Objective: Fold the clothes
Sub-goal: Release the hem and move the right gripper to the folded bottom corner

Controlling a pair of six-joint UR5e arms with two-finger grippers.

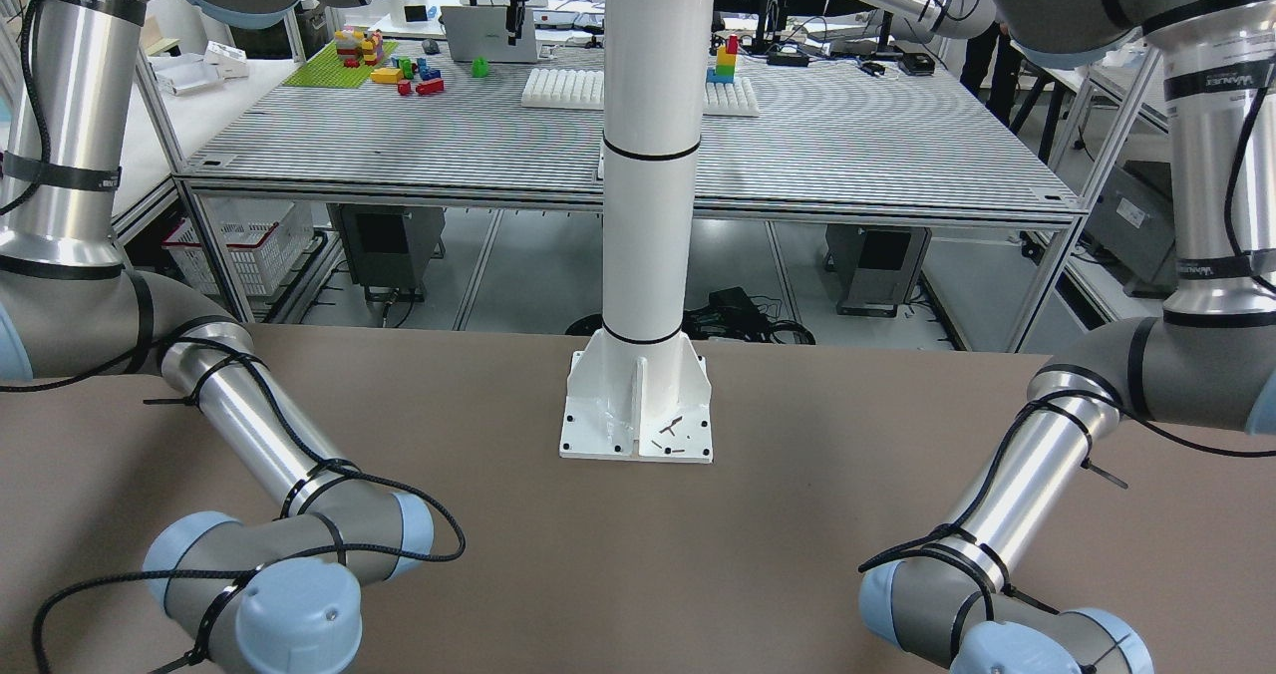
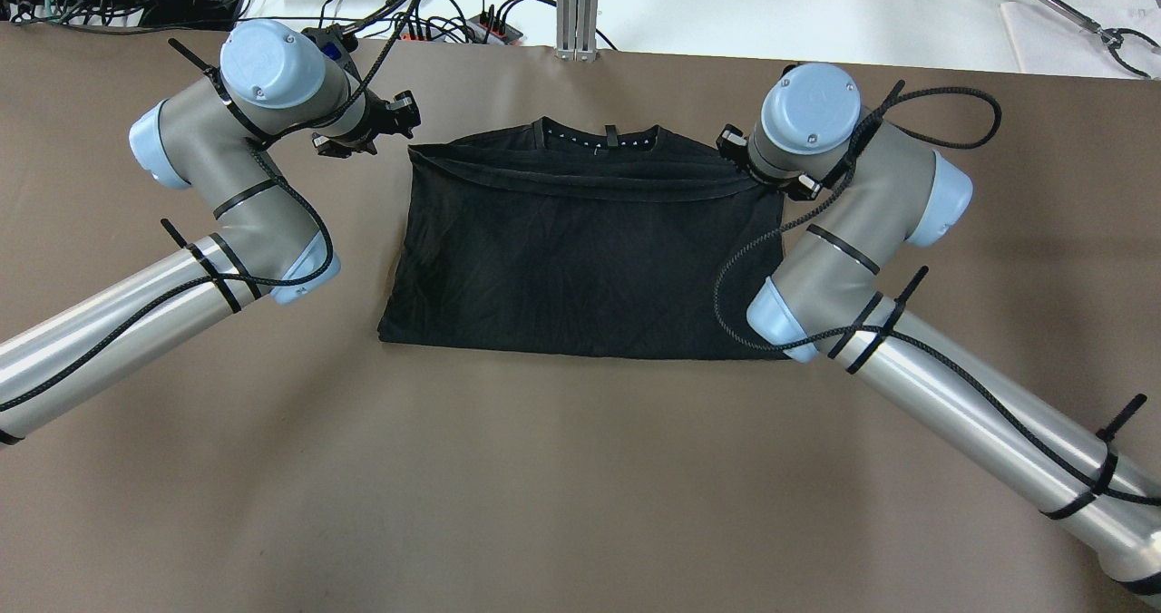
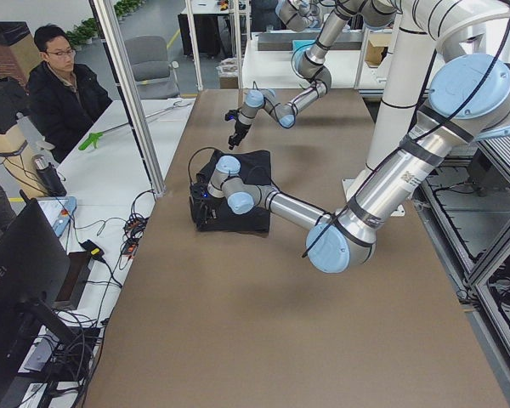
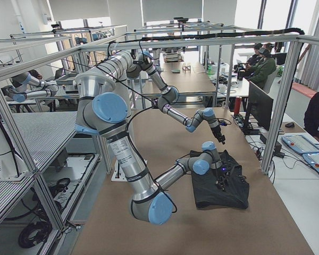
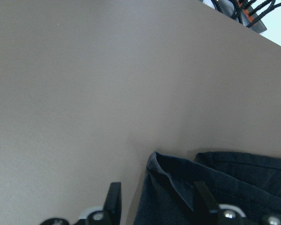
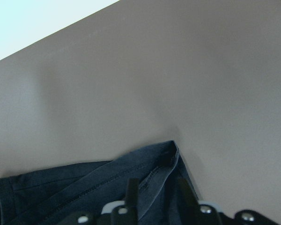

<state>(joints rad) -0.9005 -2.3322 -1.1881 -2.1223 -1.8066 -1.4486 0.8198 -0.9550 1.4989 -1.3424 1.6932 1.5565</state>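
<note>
The clothes are one black shirt [image 2: 580,259], folded flat in the middle of the brown table [image 2: 580,486], collar at the far edge. It also shows in the exterior left view [image 3: 251,221] and the exterior right view [image 4: 228,197]. My left gripper [image 2: 372,128] hovers at the shirt's far left corner. In its wrist view the gripper [image 5: 157,201] is open and that corner [image 5: 155,161] lies between the fingers. My right gripper [image 2: 748,155] hovers over the far right corner. In its wrist view the gripper [image 6: 158,190] is open, its fingers apart over the hem [image 6: 171,154].
Cables and a power strip [image 2: 453,19] lie past the table's far edge beside an aluminium post [image 2: 578,5]. The white pole's base plate [image 1: 638,425] stands on my side of the table. An operator [image 3: 64,85] sits at the desk beyond the far edge.
</note>
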